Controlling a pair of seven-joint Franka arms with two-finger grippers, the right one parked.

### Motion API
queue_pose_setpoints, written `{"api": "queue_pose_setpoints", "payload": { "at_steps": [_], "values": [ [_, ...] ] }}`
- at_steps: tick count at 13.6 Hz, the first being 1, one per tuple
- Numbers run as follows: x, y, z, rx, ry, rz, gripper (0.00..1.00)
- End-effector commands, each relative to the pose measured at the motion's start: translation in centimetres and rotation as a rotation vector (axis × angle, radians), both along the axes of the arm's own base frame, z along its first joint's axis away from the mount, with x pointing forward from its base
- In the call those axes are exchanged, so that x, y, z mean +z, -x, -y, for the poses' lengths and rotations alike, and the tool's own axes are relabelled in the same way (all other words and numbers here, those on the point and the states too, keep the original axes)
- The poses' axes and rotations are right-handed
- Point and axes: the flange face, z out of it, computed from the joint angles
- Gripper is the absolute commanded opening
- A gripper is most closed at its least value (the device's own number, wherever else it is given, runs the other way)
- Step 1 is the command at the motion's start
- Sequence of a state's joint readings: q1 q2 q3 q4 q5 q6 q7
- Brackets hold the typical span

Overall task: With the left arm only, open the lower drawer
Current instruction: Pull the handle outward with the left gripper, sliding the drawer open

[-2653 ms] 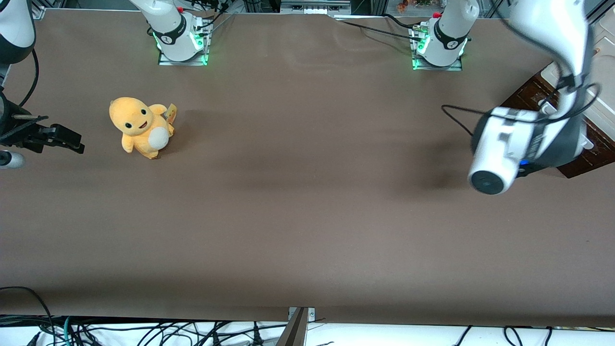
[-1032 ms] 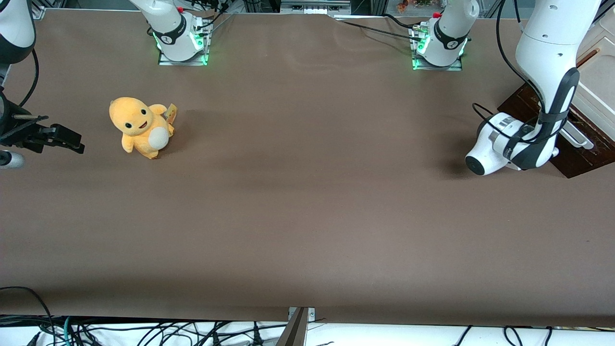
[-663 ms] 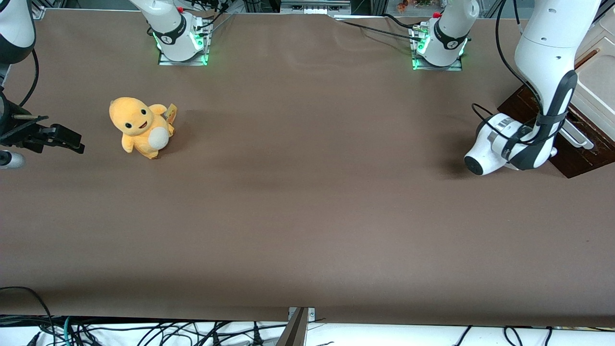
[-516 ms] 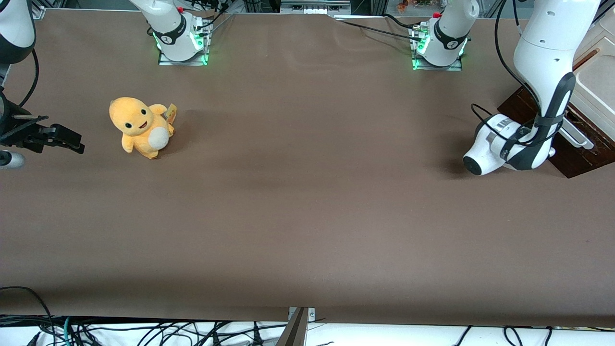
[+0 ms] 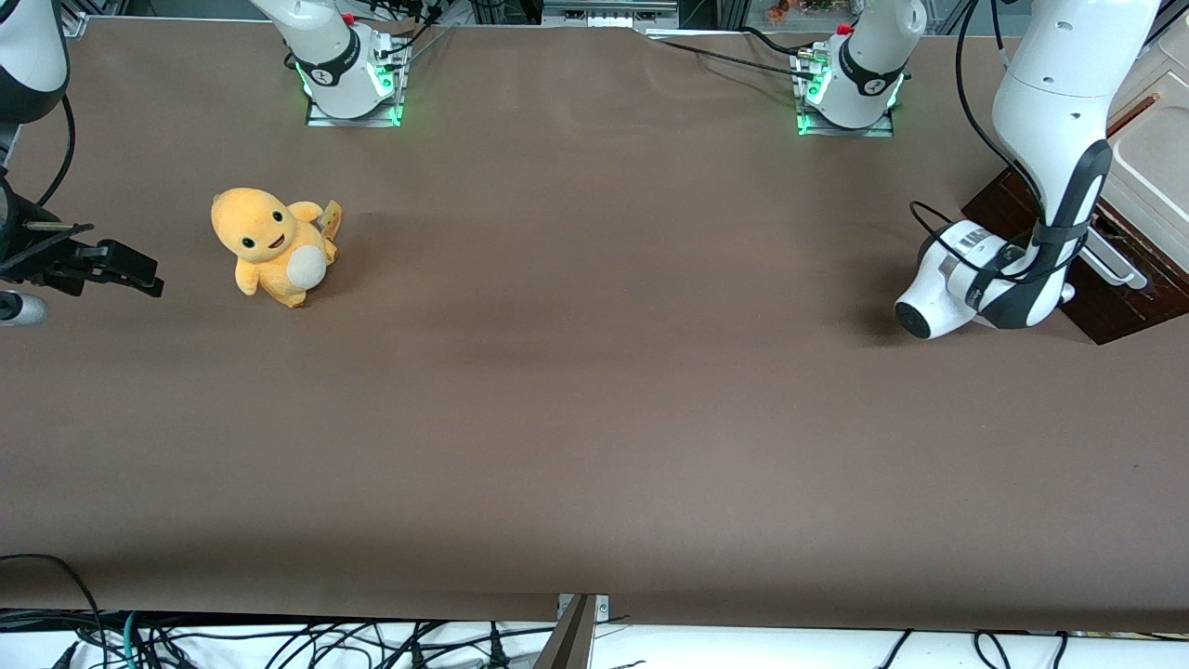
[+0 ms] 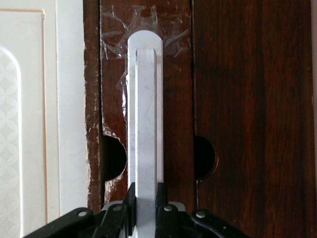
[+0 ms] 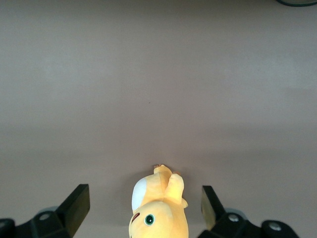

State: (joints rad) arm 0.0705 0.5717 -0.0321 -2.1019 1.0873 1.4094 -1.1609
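Your lower drawer (image 5: 1105,279) sits at the working arm's end of the worktop (image 5: 594,418), a dark-brown box with its white bar handle (image 6: 145,114) across the front. The end effector (image 6: 145,206) is at that handle, its two fingers closed tight against either side of the bar. So the grasp looks made; judging by the dark wood showing beside the cream cabinet (image 5: 1152,167), the drawer seems at most partly out, and the pull remains. In the front view your left arm (image 5: 1050,149) covers the grasp itself, and the frame edge cuts off the cabinet.
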Motion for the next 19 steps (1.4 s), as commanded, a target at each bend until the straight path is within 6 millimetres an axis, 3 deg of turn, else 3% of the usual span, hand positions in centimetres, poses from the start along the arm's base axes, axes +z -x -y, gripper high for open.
{"api": "queue_pose_setpoints", "payload": {
  "at_steps": [1,14,19],
  "values": [
    [0.0,-0.5,0.5,-0.043,0.0,0.001,0.09],
    [1.7,-3.1,2.6,-0.057,0.002,0.019,0.08],
    [2.7,-5.3,4.8,-0.014,0.033,-0.009,0.08]
  ]
}}
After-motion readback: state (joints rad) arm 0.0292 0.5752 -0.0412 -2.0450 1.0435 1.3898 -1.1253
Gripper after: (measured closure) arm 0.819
